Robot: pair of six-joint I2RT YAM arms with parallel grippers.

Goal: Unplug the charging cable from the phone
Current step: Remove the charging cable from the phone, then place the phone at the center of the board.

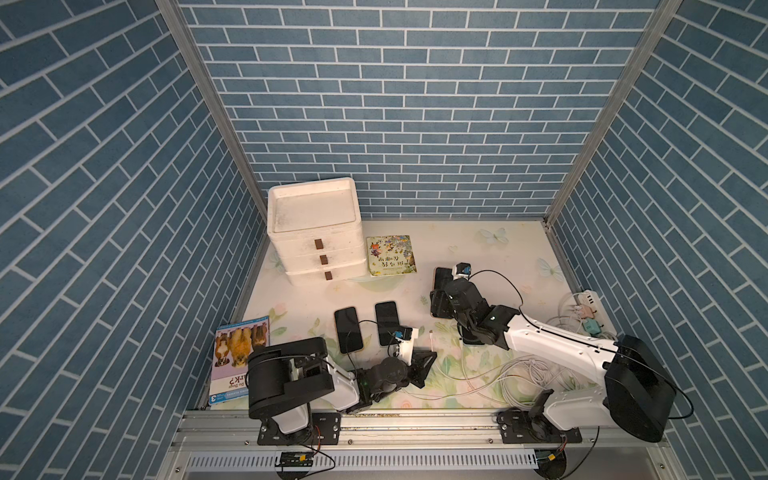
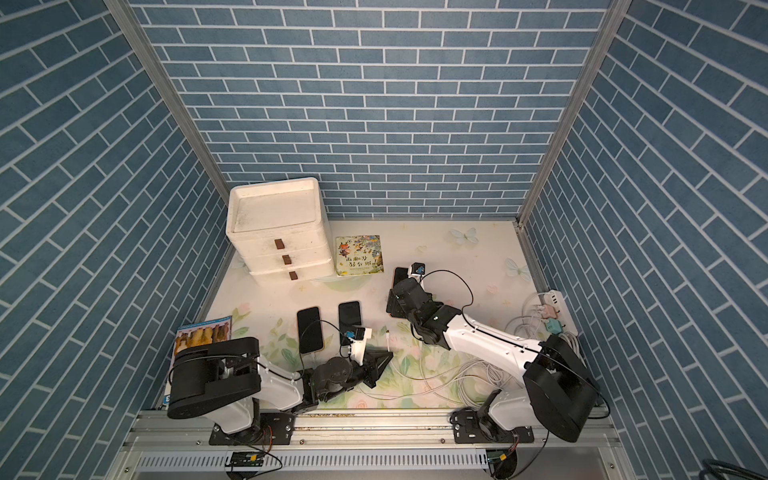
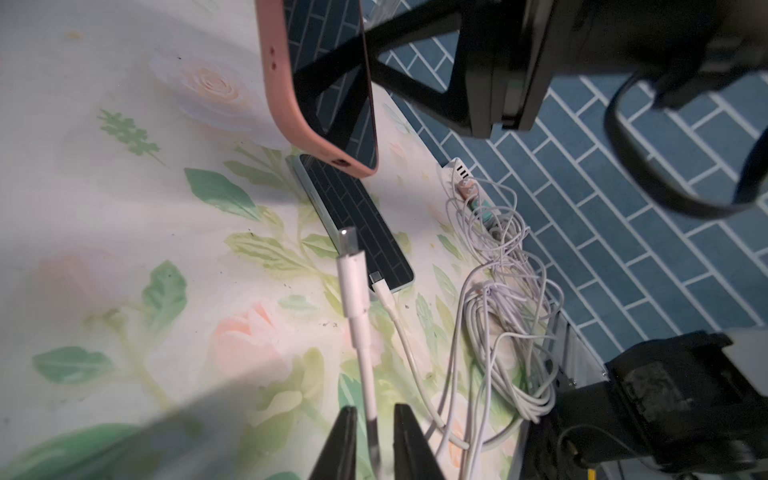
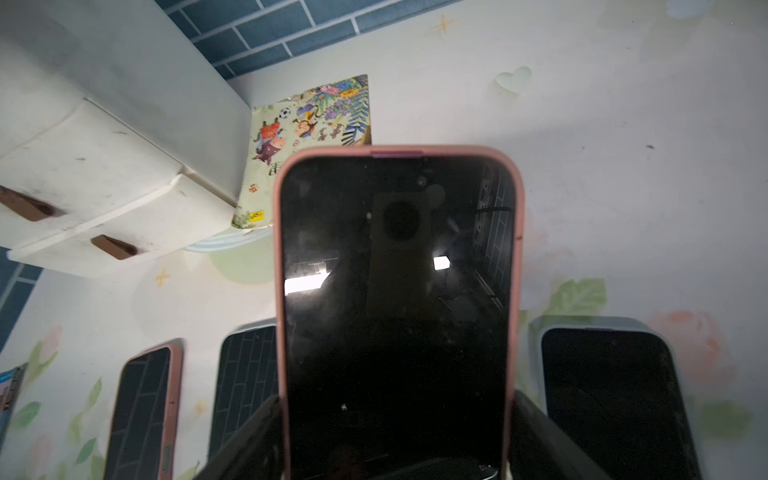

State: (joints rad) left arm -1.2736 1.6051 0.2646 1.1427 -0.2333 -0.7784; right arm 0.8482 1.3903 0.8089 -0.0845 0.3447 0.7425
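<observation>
R gripper point(image 4: 395, 415) is clamped on the sides of the pink-cased phone point(image 4: 395, 291) and holds it off the floral tabletop point(image 4: 623, 166), dark screen up, right of centre in the scene. Its charging cable point(image 3: 353, 282) is out: we see the silver plug free, tip aimed at the phone's empty port but apart from it. The white cord runs back betw the L gripper point(image 3: 374, 409) fingers point(image 3: 343, 440), which stand apart w/ gaps either side, so not pinched. In both top views the plug end point(image 1: 431, 334) shows just far of the L gripper tips, near-centre. A mint-edged phone point(image 3: 357, 220) lies flat beyond, w/ another cable's plug loose at its end. A second pink phone point(image 1: 348, 330) & a fourth phone point(image 1: 386, 322) lie left of centre. Cord tangle point(image 3: 507, 316) & power strip point(image 1: 586, 305) sit at the right edge.
</observation>
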